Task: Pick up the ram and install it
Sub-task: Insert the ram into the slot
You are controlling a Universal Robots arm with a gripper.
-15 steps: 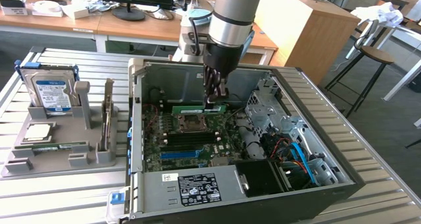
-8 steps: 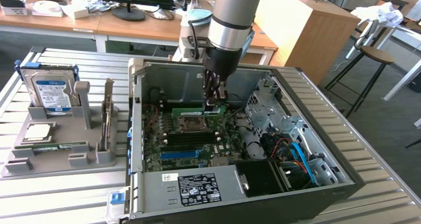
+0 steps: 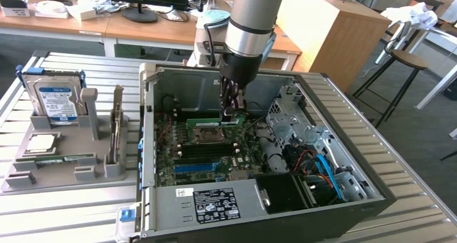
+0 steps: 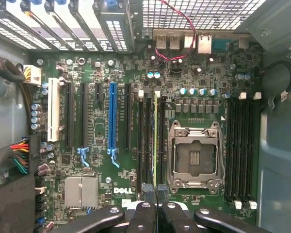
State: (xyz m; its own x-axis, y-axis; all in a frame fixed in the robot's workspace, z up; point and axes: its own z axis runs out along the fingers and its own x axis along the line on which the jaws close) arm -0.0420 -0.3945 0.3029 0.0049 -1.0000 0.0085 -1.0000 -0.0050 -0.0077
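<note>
A slatted metal desk (image 3: 64, 216) carries an open computer case (image 3: 149, 120) lying on its side, and beside it, toward the exterior view's left, a grey holder (image 3: 68, 171) with a hard drive (image 3: 57, 101) standing in it. The arm (image 3: 251, 18) reaches straight down into the case over the main board (image 4: 97, 126).

The ram (image 4: 155, 136) stands on edge just beside the empty processor socket (image 4: 194, 155), in line with the long black slots there. In the exterior view it is a green strip (image 3: 205, 121) behind the socket. The pincer (image 4: 155, 189) is closed almost completely, with its two tips pressed on the flat faces of the ram near one end.

The stick looks light, thin and stiff, but easy to harm. Its chips and its row of contacts should not be squeezed or scraped, and its smooth faces could slip in a loose hold. A grip on the flat faces near the top edge, kept square to the slot, seems the safest.

The wrist view shows the ram edge-on, so its chips and label are hidden. Whether its lower edge sits in the slot or just above it cannot be made out, nor can the position of the slot's end clips. In the exterior view the pincer's tips (image 3: 230, 114) cover part of the stick.
</note>
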